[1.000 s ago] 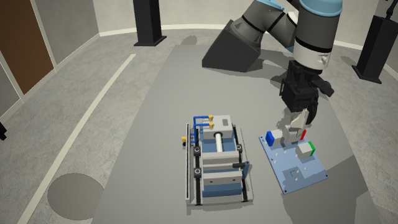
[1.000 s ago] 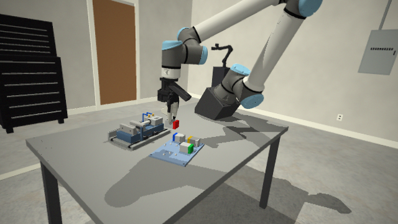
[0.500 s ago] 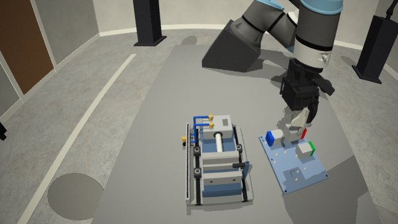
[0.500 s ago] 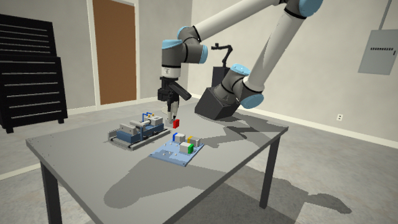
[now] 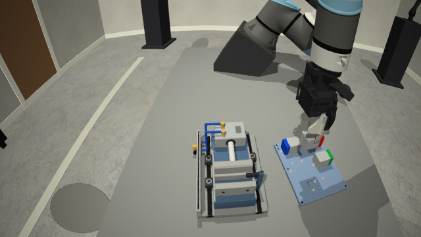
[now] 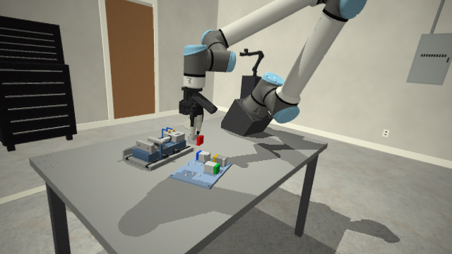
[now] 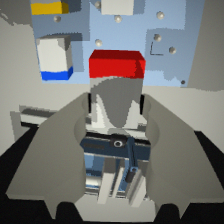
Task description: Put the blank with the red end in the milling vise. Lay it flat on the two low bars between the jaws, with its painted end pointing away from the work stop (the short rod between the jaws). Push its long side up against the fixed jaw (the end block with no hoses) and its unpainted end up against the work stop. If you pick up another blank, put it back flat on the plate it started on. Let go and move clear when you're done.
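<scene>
At nine o'clock on the surface (image 5: 171, 108): milling vise (image 5: 230, 171), slot between the jaws unfilled, ready to receive. At three o'clock: blue plate (image 5: 323, 191), keeping the blue-ended blank (image 5: 289, 145) and green-ended blank (image 5: 323, 158) flat and out of play. Above the plate's far edge: hand (image 5: 314, 131) pinching the red-ended blank (image 6: 200, 140), lifted off the plate, painted end hanging outward, presumably for carrying over to the vise.

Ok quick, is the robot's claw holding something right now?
Gripper: closed on the red blank, lifted above the plate.
</scene>
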`<state>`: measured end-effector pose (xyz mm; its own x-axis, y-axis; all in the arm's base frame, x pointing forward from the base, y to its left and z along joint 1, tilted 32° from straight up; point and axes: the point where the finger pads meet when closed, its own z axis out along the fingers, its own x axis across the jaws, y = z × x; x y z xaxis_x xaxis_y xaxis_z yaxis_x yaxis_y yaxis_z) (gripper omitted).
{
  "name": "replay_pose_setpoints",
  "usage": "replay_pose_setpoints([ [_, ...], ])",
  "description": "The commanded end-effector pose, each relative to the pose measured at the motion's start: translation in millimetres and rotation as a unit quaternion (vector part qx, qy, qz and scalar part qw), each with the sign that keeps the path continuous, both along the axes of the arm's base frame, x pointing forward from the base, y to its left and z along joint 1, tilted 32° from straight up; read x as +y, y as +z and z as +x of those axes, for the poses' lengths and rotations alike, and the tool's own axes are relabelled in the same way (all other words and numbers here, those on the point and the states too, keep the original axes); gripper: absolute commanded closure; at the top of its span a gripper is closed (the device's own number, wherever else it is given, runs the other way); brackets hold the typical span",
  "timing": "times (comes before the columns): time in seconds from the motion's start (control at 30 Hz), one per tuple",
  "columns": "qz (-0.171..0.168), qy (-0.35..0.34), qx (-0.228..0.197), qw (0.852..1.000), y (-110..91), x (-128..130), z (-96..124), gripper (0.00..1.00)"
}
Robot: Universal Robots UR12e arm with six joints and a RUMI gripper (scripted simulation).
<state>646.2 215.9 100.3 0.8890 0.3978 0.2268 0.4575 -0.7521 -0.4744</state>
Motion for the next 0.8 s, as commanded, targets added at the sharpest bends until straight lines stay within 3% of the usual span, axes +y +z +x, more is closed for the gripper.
replay_pose_setpoints([
  [0.0,0.000,-0.002,0.001,1.000,-0.1,-0.6,1.1,1.00],
  [0.77,-0.001,-0.015,0.008,1.000,0.1,-2.5,4.2,1.00],
])
